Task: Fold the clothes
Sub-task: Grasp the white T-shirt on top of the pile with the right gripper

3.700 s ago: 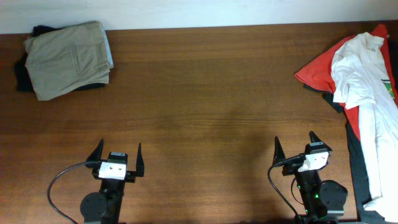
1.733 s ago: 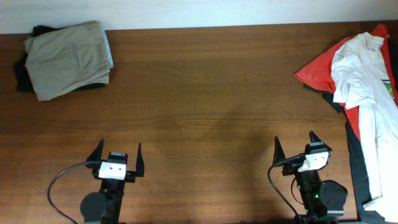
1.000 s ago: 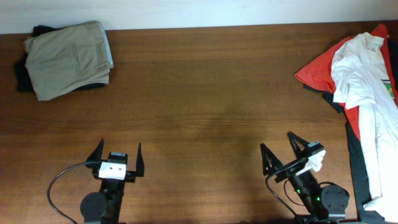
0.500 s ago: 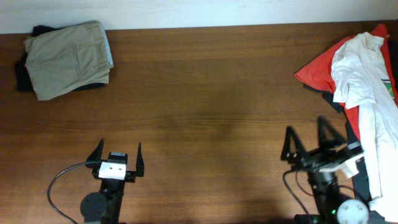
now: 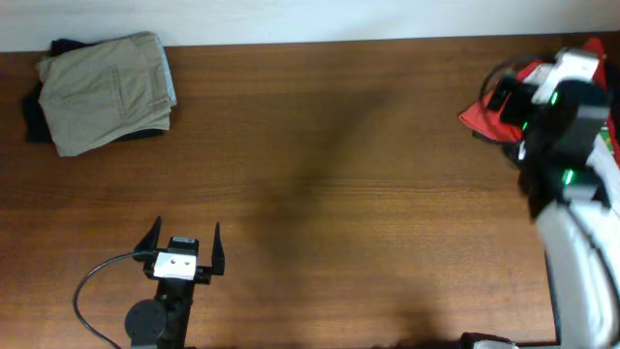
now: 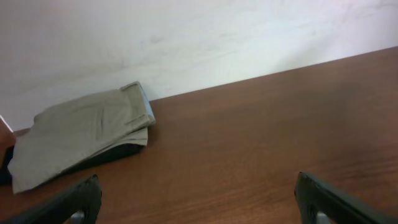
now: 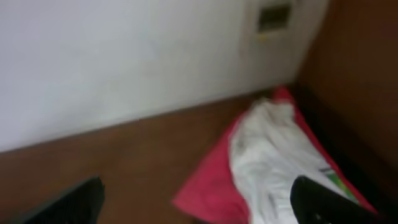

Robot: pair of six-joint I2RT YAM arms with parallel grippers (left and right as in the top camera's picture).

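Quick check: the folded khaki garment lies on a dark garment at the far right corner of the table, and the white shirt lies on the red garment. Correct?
Not quite. The khaki garment lies on the dark garment at the far left corner, as the overhead view shows. The white shirt does lie on the red garment.

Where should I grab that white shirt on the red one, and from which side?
Probably the bunched end of the white shirt nearest the wall, coming down from above on the table side: the fabric there rumples up over the red garment, so a pinch should catch white cloth alone.
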